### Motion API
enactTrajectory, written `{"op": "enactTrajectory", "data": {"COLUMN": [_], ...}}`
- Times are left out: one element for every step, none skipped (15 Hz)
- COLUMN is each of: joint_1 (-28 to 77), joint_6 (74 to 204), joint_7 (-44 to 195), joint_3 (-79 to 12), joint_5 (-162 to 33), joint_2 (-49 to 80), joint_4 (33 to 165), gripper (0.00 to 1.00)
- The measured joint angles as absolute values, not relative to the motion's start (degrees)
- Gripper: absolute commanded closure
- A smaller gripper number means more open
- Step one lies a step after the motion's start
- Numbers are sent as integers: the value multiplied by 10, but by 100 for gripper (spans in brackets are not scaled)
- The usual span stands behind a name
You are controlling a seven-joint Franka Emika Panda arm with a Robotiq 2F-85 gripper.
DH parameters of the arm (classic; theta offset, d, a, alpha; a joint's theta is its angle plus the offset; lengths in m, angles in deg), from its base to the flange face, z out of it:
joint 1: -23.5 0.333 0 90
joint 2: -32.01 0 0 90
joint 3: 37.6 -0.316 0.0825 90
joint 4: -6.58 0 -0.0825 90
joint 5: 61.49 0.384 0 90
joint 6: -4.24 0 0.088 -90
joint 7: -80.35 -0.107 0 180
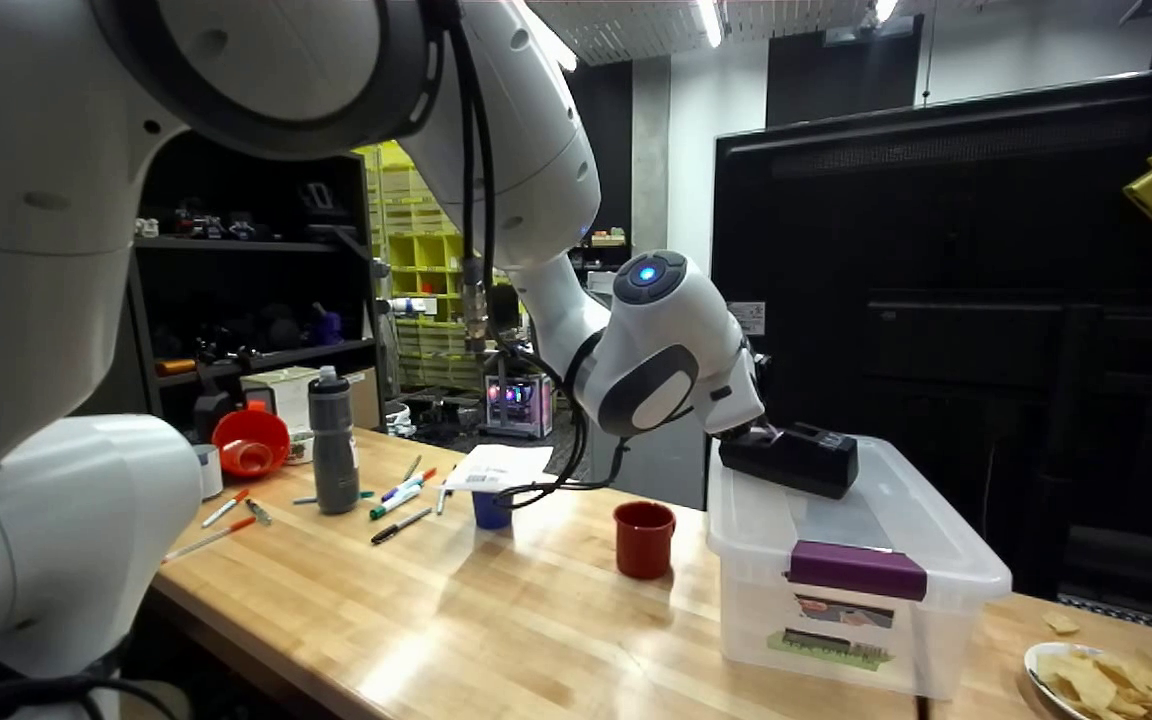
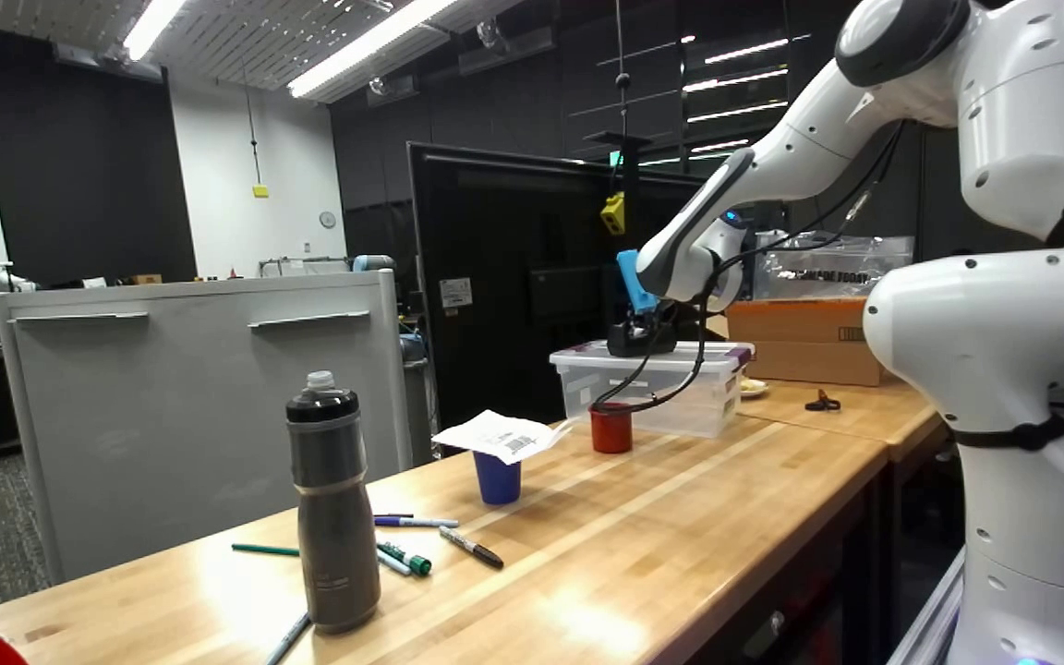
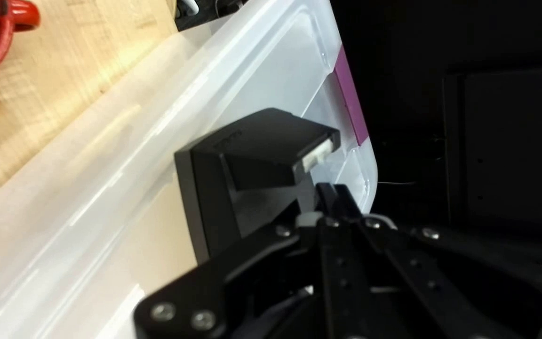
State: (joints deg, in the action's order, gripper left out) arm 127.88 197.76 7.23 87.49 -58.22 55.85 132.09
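gripper (image 3: 336,194) — tips closed together, nothing seen held | black dispenser (image 3: 264,141) — set on clear lid (image 3: 275,84), just beside the tips | light, slow contact is advised; sliding could easily be caused

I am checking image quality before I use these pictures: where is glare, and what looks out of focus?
Both exterior views: bright glare patches on the wooden tabletop. Wrist view: shiny streaks along the clear bin; the gripper looks soft toward the bottom edge, the black device sharper.
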Motion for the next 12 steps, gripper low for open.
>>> {"op": "enactTrajectory", "data": {"joint_1": [1274, 1269, 1264, 1259, 1254, 1250, 1247, 1244, 1242, 1241, 1240, 1240], "joint_6": [1979, 1980, 1982, 1985, 1986, 1987, 1987, 1987, 1987, 1987, 1988, 1989], "joint_7": [74, 76, 77, 78, 79, 79, 80, 80, 81, 82, 83, 85], "joint_3": [870, 866, 862, 858, 853, 849, 845, 842, 839, 836, 834, 832], "joint_5": [-582, -582, -582, -582, -582, -582, -582, -582, -582, -582, -582, -582], "joint_2": [558, 558, 558, 558, 558, 558, 558, 558, 558, 558, 558, 558], "joint_4": [1322, 1323, 1324, 1325, 1325, 1325, 1326, 1327, 1329, 1330, 1332, 1333], "gripper": [100, 100, 100, 100, 100, 100, 100, 100, 100, 100, 100, 100]}}
